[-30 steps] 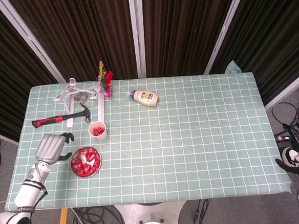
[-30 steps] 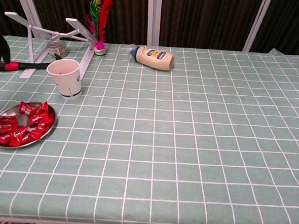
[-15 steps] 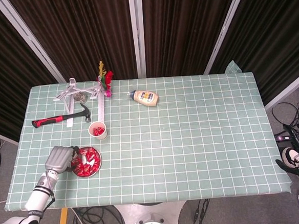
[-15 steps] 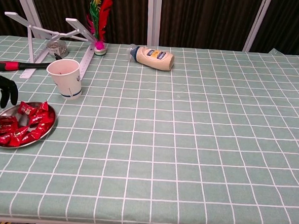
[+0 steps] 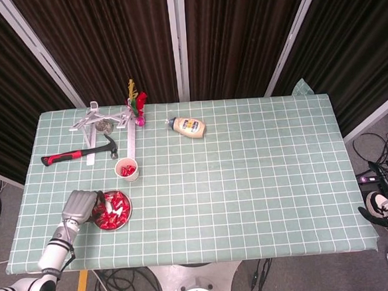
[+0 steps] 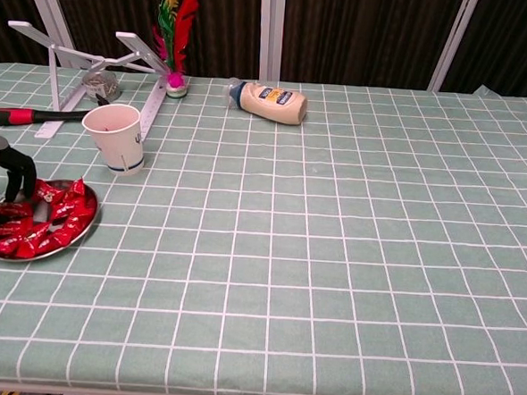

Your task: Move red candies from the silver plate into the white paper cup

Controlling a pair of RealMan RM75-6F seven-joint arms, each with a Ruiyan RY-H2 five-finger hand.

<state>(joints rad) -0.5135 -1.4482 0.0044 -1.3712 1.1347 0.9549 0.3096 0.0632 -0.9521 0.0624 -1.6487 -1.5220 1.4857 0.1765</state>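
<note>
The silver plate (image 5: 127, 218) (image 6: 86, 232) holds a heap of red candies (image 5: 113, 211) (image 6: 45, 224) near the table's front left. Just behind it stands the white paper cup (image 5: 126, 169) (image 6: 115, 138); the head view shows something red inside. My left hand (image 5: 78, 207) (image 6: 0, 165) hangs over the plate's left edge, its dark fingers (image 6: 19, 181) spread and reaching down onto the candies; I see nothing pinched between them. My right hand (image 5: 385, 211) stays off the table beyond the right edge, and its fingers are too small to read.
A red-handled hammer (image 5: 81, 153) (image 6: 27, 114) lies left of the cup. Behind it stand a metal stand (image 5: 102, 118) and a feather shuttlecock (image 5: 136, 106) (image 6: 175, 31). A mayonnaise bottle (image 5: 187, 126) (image 6: 269, 102) lies at the back centre.
My left hand has come down from above the table's left side to the plate's left edge, and its fingers now reach the candies. The right hand has not moved.
</note>
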